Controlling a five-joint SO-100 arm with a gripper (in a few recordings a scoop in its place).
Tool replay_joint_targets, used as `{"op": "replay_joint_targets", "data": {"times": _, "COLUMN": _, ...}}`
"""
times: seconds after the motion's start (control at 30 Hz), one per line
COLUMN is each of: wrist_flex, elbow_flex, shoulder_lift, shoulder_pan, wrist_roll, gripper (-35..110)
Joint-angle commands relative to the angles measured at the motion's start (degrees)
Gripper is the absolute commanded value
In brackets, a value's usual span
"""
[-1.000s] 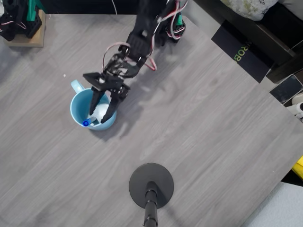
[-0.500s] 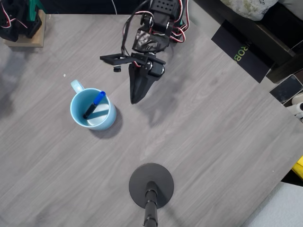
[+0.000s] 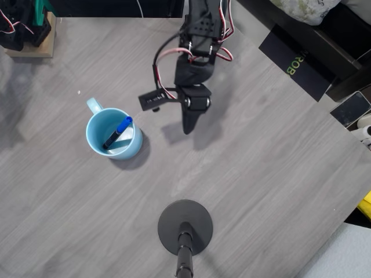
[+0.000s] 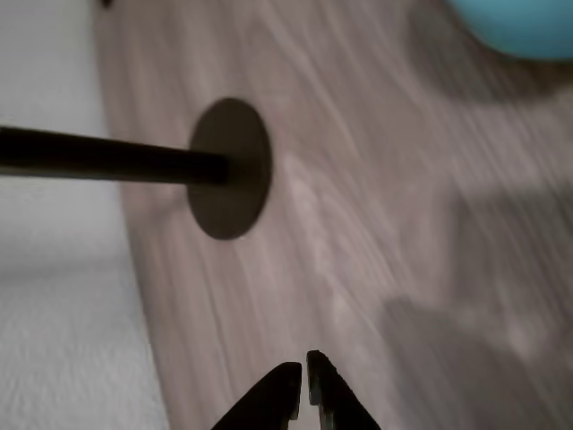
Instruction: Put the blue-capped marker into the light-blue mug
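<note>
Where the overhead view looks down on the grey table (image 3: pixel 261 174), the marker (image 3: pixel 117 132) leans inside the mug (image 3: pixel 113 134), blue cap up near the rim. The gripper (image 3: pixel 188 126) hangs right of the mug, apart from it, holding nothing. A round stand base (image 3: pixel 185 227) sits lower down. In the wrist view, the gripper (image 4: pixel 303 376) fingertips nearly meet above the table (image 4: pixel 403 224); the stand base (image 4: pixel 230 168) and the mug's edge (image 4: pixel 519 22) appear beyond.

- Arm (image 3: pixel 197 35) comes in from top edge of overhead view, bent down toward centre of pic.
- Gripper (image 3: pixel 188 128) points down-pic, tip above bare tabletop, holding nothing.
- Wrist view: gripper (image 4: pixel 303 372) at bottom centre, fingers (image 4: pixel 277 394) tips nearly touching, jaws closed w/ only a hairline gap.
</note>
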Motion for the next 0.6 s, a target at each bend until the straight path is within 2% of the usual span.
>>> {"op": "replay_joint_targets", "data": {"times": 0.0, "wrist_flex": 2.7, "elbow_flex": -1.0, "shoulder_lift": 0.4, "shoulder_pan": -1.7, "wrist_roll": 4.0, "gripper": 0}}
{"op": "replay_joint_targets", "data": {"times": 0.27, "wrist_flex": 8.4, "elbow_flex": 0.4, "shoulder_lift": 7.2, "shoulder_pan": -3.5, "wrist_roll": 8.9, "gripper": 2}}
{"op": "replay_joint_targets", "data": {"times": 0.37, "wrist_flex": 8.3, "elbow_flex": 0.4, "shoulder_lift": 7.1, "shoulder_pan": -2.5, "wrist_roll": 14.0, "gripper": 3}}
{"op": "replay_joint_targets", "data": {"times": 0.57, "wrist_flex": 8.8, "elbow_flex": 1.6, "shoulder_lift": 7.7, "shoulder_pan": -0.9, "wrist_roll": 13.6, "gripper": 0}}
